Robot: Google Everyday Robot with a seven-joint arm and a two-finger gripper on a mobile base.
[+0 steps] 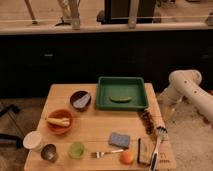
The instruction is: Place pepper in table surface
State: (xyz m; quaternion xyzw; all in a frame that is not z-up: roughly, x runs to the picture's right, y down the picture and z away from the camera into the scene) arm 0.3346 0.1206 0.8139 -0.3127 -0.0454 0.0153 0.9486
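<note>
The pepper (120, 98) is seen lying flat in the green tray (107, 86) at the back of the counter (100, 127). The tool (167, 112) hangs off the counter's right edge below the white arm (184, 80), well apart from the pepper, and whether it is released or clenched cannot be told. The pepper is judged light and fairly stiff, with a smooth skin that may slip. It is best taken from above, across its narrow width near the thicker middle, and with moderate pressure so that it is not bruised.

Robotics lab: robot arm (187, 81) beside table (95, 125)
</note>
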